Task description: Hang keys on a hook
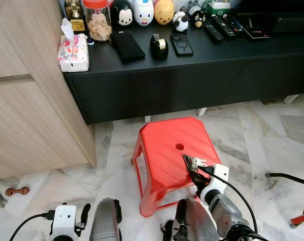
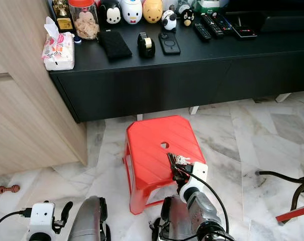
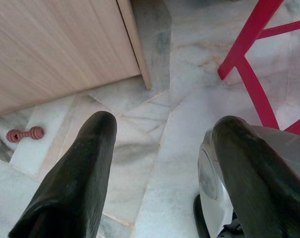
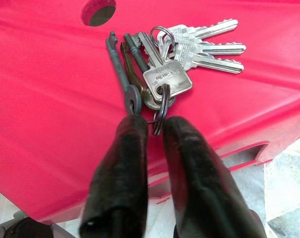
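Observation:
A bunch of keys (image 4: pixel 169 64) lies on the top of a red plastic stool (image 1: pixel 164 143), near its right front edge. It has several silver keys and dark old-style keys on a dark ring. My right gripper (image 4: pixel 154 124) is shut on that ring, its black fingers (image 4: pixel 125 163) pinching it just above the stool top. In the left eye view the keys (image 1: pixel 190 163) show at the tip of my right gripper (image 1: pixel 194 173). My left gripper (image 3: pixel 159 148) hangs open low over the marble floor, left of the stool.
A black low cabinet (image 1: pixel 192 75) behind the stool carries a tissue pack (image 1: pixel 73 50), jar, figurines, tape and remotes. A wooden cupboard (image 1: pixel 26 100) stands at the left. A small red toy (image 1: pixel 16 191) lies on the floor. Black curved furniture legs show at the right.

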Robot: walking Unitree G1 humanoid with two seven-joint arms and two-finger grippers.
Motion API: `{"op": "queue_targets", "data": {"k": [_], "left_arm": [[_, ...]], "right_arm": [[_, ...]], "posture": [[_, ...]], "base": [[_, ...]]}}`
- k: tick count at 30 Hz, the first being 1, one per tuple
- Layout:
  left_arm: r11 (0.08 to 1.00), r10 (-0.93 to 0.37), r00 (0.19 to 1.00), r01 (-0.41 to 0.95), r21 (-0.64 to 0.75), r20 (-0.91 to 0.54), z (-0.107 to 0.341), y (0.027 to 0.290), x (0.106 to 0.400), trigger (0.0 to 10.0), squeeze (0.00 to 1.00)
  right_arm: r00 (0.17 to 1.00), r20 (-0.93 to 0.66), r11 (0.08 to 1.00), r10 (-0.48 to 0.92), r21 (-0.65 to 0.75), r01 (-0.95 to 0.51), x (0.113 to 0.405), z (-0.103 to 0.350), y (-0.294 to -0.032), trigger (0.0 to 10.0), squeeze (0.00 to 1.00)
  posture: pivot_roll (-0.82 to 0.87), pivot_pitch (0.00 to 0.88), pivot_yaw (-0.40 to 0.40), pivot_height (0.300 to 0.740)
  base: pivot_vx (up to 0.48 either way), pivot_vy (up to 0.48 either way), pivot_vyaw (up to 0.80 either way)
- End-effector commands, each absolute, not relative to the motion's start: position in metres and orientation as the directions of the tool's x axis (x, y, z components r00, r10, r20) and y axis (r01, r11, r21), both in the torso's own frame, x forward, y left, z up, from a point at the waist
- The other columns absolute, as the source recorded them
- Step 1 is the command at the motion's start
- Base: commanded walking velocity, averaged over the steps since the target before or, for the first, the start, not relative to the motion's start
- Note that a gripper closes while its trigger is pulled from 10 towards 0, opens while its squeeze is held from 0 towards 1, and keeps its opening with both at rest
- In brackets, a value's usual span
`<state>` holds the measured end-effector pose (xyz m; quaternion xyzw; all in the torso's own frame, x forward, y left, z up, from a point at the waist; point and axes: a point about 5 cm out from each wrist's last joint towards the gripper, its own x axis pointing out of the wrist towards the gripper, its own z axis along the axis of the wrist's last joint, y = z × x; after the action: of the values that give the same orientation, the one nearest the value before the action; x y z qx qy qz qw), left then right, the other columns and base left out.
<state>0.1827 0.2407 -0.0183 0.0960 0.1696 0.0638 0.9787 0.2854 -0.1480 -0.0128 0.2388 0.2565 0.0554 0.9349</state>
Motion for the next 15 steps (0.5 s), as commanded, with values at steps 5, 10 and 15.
{"op": "queue_targets", "data": {"k": [5, 10, 15], "left_arm": [[0.975, 0.154, 0.919, -0.081, 0.208, -0.362, -0.025, 0.239, 0.175, 10.0, 0.00], [0.975, 0.155, 0.918, -0.082, 0.208, -0.365, -0.026, 0.239, 0.176, 10.0, 0.00], [0.974, 0.162, 0.911, -0.085, 0.210, -0.379, -0.029, 0.238, 0.179, 10.0, 0.00]], "right_arm": [[0.846, -0.485, 0.878, 0.219, 0.476, 0.045, 0.278, -0.020, -0.149, 0.0, 0.00], [0.850, -0.481, 0.881, 0.216, 0.472, 0.043, 0.278, -0.020, -0.149, 0.0, 0.00], [0.887, -0.427, 0.897, 0.173, 0.440, 0.037, 0.287, -0.010, -0.156, 0.0, 0.00]], "posture": [[0.22, 0.248, -0.087, 0.594], [0.22, 0.244, -0.088, 0.594], [0.23, 0.213, -0.091, 0.594]], "base": [[0.000, 0.000, 0.00], [0.000, 0.000, 0.00], [0.000, 0.000, 0.00]]}}
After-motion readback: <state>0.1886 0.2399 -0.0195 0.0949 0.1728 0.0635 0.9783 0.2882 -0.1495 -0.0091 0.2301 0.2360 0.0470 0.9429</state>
